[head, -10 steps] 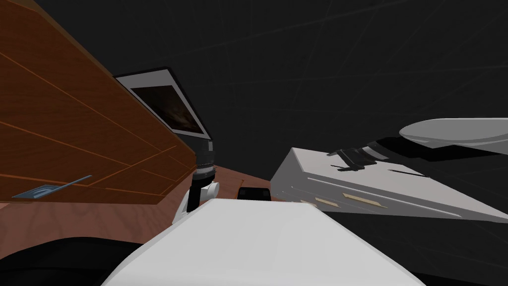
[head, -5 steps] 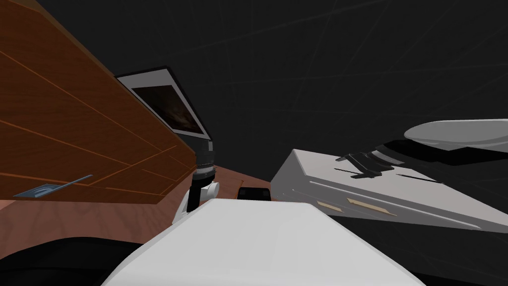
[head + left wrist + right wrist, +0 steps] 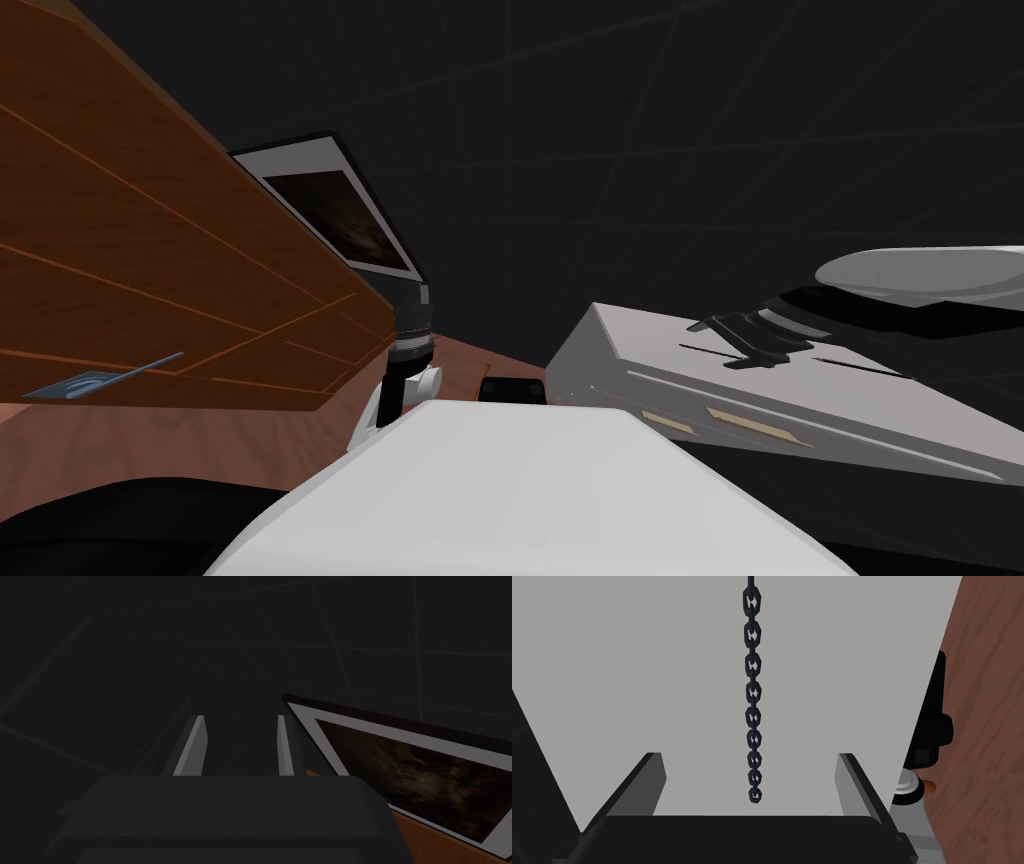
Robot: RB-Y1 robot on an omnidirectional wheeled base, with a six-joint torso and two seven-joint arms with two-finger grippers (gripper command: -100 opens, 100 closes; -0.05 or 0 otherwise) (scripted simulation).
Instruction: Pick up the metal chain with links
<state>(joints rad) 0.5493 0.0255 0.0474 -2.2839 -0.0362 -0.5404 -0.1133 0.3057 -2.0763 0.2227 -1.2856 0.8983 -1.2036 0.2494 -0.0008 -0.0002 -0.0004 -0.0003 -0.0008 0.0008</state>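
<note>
Not yet grasped. Straddling chain (image 3: 753,691) on grey cabinet (image 3: 637,676), head-view right, with right gripper (image 3: 749,757) open; left gripper (image 3: 240,721) parted, empty.

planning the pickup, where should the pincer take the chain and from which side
Likely the chain near its close end, pinched across the links' narrow width, coming straight down from above. It lies flat and straight on the grey top, running midway between the fingers of the open right pincer, so closing should catch both sides.
</note>
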